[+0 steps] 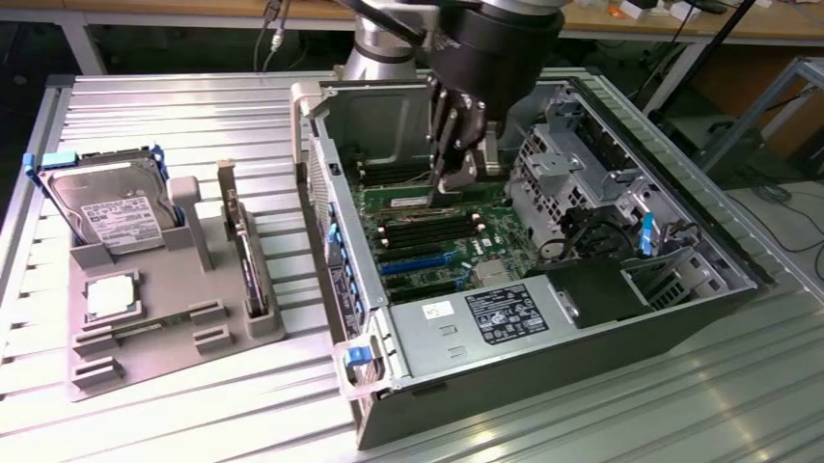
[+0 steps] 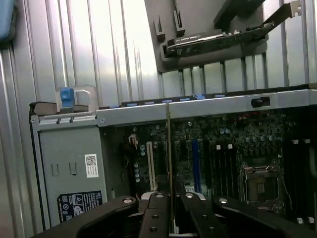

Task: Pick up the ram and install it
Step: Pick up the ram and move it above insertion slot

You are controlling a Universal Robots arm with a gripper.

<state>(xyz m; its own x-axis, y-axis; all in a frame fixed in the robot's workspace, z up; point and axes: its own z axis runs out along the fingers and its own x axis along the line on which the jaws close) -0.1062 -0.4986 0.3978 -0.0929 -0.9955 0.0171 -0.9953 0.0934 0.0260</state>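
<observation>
Up close, black fingers [image 2: 157, 213] of the gripper [image 2: 171, 201] pinched tight on the ram [image 2: 169, 148], a thin green stick seen edge-on, jutting straight out between them. Hanging above the open computer case [image 1: 515, 395], high over the motherboard [image 1: 431, 241] and the dark memory slots [image 1: 419, 230]. Touching the board or just clear of it? Well clear. Over on the exterior view's left, sitting on the ribbed metal table [image 1: 168, 106]: grey tray [image 1: 168, 333], hard drive [image 1: 110, 207] propped upright in it, expansion card [image 1: 245, 256] standing on edge beside.
</observation>
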